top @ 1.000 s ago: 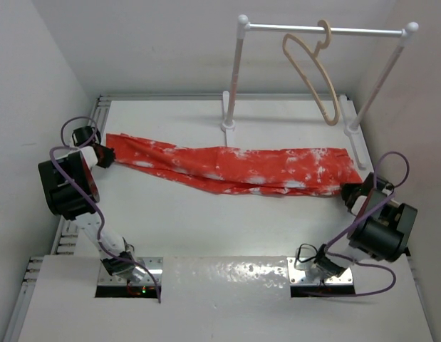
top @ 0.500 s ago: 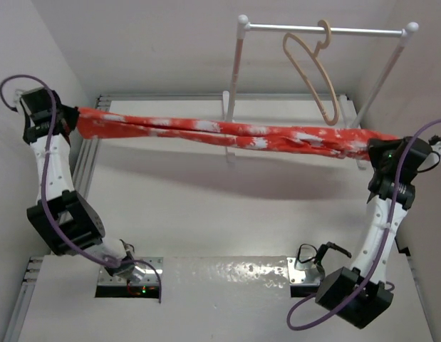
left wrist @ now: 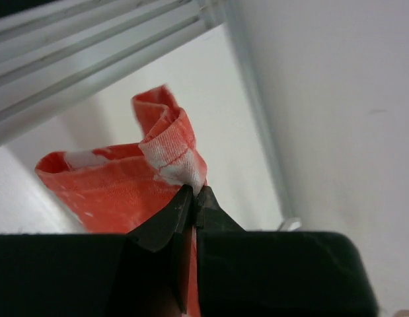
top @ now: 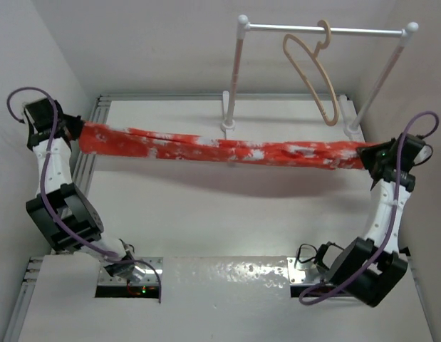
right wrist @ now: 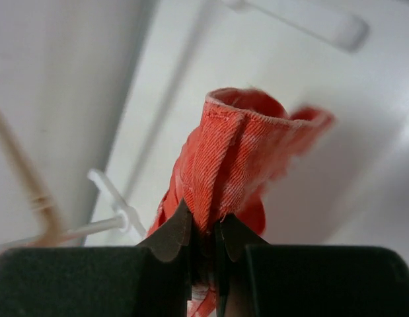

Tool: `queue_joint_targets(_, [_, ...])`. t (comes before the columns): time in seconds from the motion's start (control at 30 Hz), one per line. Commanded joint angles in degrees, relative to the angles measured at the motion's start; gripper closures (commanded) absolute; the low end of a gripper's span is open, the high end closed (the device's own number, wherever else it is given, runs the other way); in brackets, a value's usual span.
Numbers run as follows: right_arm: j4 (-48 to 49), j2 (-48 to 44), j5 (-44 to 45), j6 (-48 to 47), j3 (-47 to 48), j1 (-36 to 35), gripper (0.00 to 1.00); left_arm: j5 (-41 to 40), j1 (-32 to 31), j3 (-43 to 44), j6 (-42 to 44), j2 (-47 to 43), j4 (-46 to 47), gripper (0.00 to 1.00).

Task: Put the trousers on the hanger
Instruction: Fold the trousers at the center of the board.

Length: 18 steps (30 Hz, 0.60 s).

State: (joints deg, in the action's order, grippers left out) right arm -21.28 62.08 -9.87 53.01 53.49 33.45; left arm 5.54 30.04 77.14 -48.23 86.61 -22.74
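The red-orange trousers (top: 220,148) with white blotches hang stretched in the air above the table, held at both ends. My left gripper (top: 76,132) is shut on the left end; in the left wrist view the fabric (left wrist: 125,181) bunches right at the pinched fingertips (left wrist: 195,193). My right gripper (top: 367,155) is shut on the right end, a thick fold of cloth (right wrist: 234,155) wedged between its fingers (right wrist: 171,234). The pale wooden hanger (top: 313,68) hangs by its hook from the white rail (top: 327,29), behind and above the trousers' right half.
The white rail stands on two posts (top: 233,78) with feet on the table near the back. White walls close in on the left (top: 35,71) and right (top: 427,92). A metal frame (top: 92,153) edges the table.
Both arms lifted the trousers off the table a second ago and stretched them taut. Since half a second ago both grippers and the cloth have come down and toward the front.
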Motion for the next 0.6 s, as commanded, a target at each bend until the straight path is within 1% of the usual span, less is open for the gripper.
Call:
queue_joint_targets(0.0, [9.0, 5.5, -3.4, 2.9, 1.2, 1.2, 1.00, -0.3, 2.0, -5.3, -0.3, 2.4, 9.7, 1.00])
queue_joint_targets(0.03, [6.6, 7.7, -3.4, 2.9, 1.3, 1.1, 1.00, 0.6, 1.9, -4.4, -0.7, 3.0, 9.6, 1.00])
queue_joint_targets(0.07, [5.6, 9.3, -4.0, 3.1, 7.0, 1.0, 1.00, 1.8, 1.9, -2.7, -1.3, 3.7, 9.2, 1.00])
queue_joint_targets(0.1, [5.9, 10.8, -4.4, 3.8, 9.2, 0.9, 1.00, 3.5, 1.8, 1.7, -1.6, 4.4, 7.0, 1.00])
queue_joint_targets(0.13, [5.4, 11.5, -4.5, 4.6, 14.0, 0.9, 1.00, 3.6, 1.8, 3.9, -1.8, 4.2, 5.8, 1.00])
queue_joint_targets(0.17, [2.2, 11.9, -3.6, 4.5, 16.8, 0.8, 1.00, 3.6, 1.9, 7.7, -1.8, 2.7, 4.6, 1.00])
queue_joint_targets(0.2, [0.7, 12.4, -3.2, 4.1, 19.8, 0.8, 1.00, 3.1, 1.9, 7.8, -1.6, 2.7, 3.2, 1.00])
queue_joint_targets(0.23, [-0.6, 12.4, -3.0, 3.2, 23.9, 0.8, 1.00, 2.6, 1.9, 11.5, -1.5, 1.3, 1.9, 1.00])
queue_joint_targets(0.3, [-2.7, 10.8, -1.0, 2.3, 25.1, 1.0, 1.00, 2.4, 1.9, 12.3, -3.1, -1.3, 0.9, 1.00])
queue_joint_targets(0.37, [-2.3, 8.8, -0.2, 1.7, 22.0, 0.9, 1.00, 2.3, 1.9, 9.9, -3.5, -3.0, 2.0, 1.00])
queue_joint_targets(0.4, [-1.3, 7.4, 0.0, 1.8, 19.0, 1.0, 1.00, 1.6, 1.9, 5.9, -3.7, -4.6, 2.3, 1.00])
queue_joint_targets(0.43, [0.3, 5.8, 0.4, 1.9, 10.9, 1.0, 1.00, 1.1, 1.9, 3.3, -3.8, -5.3, 2.6, 1.00])
queue_joint_targets(0.47, [3.6, 2.5, 0.6, 2.3, 6.5, 1.1, 1.00, -0.2, 2.2, -2.4, -3.6, -6.4, 4.0, 1.00])
queue_joint_targets(0.5, [5.5, 0.8, 0.7, 3.2, -3.0, 1.0, 1.00, -1.3, 2.2, -5.8, -3.6, -7.1, 4.7, 1.00])
queue_joint_targets(0.53, [9.0, -2.2, 0.9, 3.9, -7.9, 1.1, 1.00, -2.9, 2.4, -9.2, -4.2, -7.6, 7.0, 1.00])
queue_joint_targets(0.57, [10.0, -3.3, 1.4, 4.5, -12.0, 1.0, 1.00, -3.6, 2.7, -16.0, -4.4, -8.2, 8.0, 1.00])
